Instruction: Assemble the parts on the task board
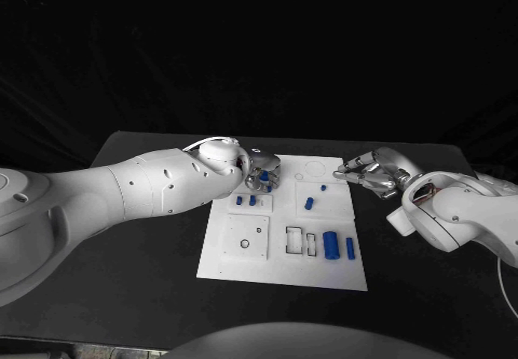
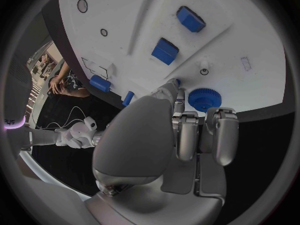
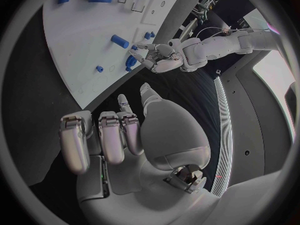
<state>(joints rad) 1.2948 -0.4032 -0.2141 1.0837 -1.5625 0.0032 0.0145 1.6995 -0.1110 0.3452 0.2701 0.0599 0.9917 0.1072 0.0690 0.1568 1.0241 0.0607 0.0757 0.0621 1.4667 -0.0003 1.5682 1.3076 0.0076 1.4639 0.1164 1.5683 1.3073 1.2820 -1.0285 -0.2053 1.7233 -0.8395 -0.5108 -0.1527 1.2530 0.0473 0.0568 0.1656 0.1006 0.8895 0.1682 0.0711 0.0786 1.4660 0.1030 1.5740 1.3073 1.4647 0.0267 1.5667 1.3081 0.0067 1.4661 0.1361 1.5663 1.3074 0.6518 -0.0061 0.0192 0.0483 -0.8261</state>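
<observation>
The white task board (image 1: pixel 286 258) lies in the middle of the black table. My left hand (image 1: pixel 261 170) is over its far-left corner and has thumb and fingertips around a small blue piece, beside a blue gear (image 2: pixel 204 99) on the board (image 2: pixel 144 15). In the right wrist view the blue gear lies on the board corner beside the left hand's fingertips. Two small blue blocks (image 1: pixel 239 200) (image 1: pixel 253 200) lie just in front of it. My right hand (image 1: pixel 373 173) hovers at the board's far-right corner, fingers (image 3: pixel 103 137) curled in with nothing in them.
A blue peg (image 1: pixel 310 203) and a tiny blue piece (image 1: pixel 325 187) lie on the far-right part of the board. Two blue cylinders (image 1: pixel 330 244) (image 1: pixel 349 247) lie at the near right, beside rectangular slots (image 1: pixel 293 239). A raised plate with a small hole (image 1: pixel 244 243) takes the near left.
</observation>
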